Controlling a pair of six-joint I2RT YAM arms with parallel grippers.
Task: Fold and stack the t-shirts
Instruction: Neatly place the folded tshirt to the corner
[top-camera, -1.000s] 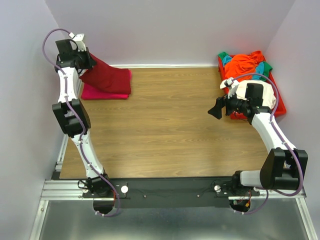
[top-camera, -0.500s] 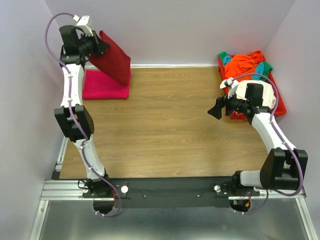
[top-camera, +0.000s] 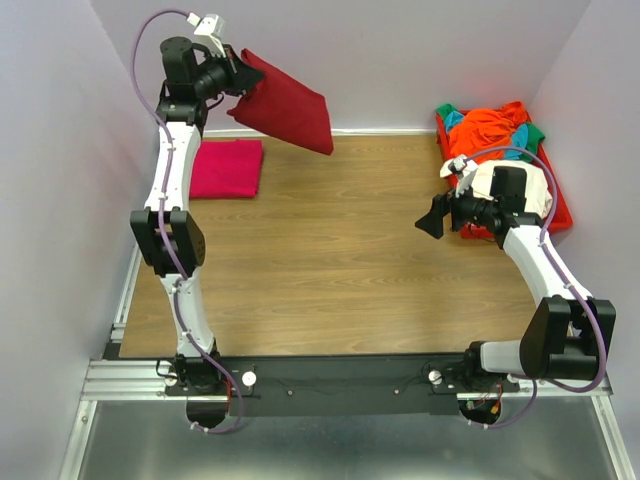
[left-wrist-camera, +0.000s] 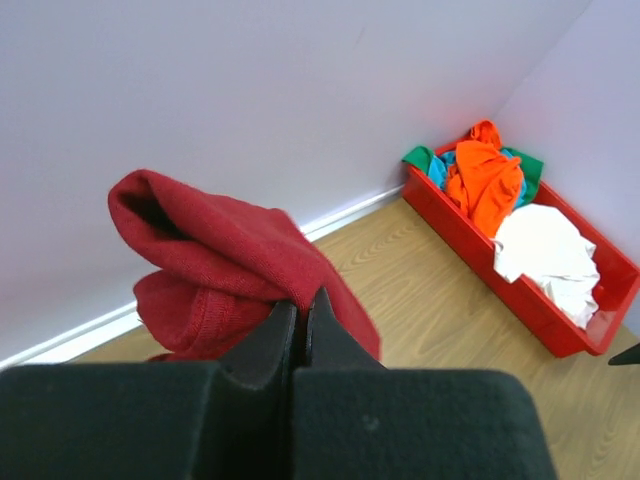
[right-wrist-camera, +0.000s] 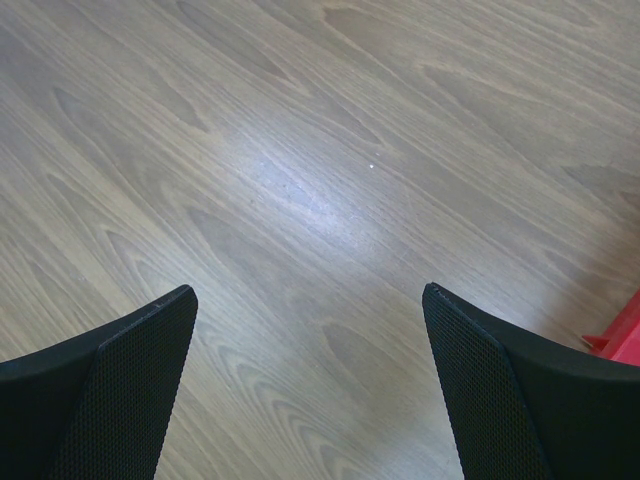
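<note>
While right gripper is hanging spread wide over table, left gripper is clamping maroon t-shirt aloft.

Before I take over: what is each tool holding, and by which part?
Left tool pinches the folded dark red t-shirt by one edge, in the air. Right tool: open, empty.

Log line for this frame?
left pincer: shut on maroon t-shirt, aloft | right pincer: open, empty | pink t-shirt: folded on table
</note>
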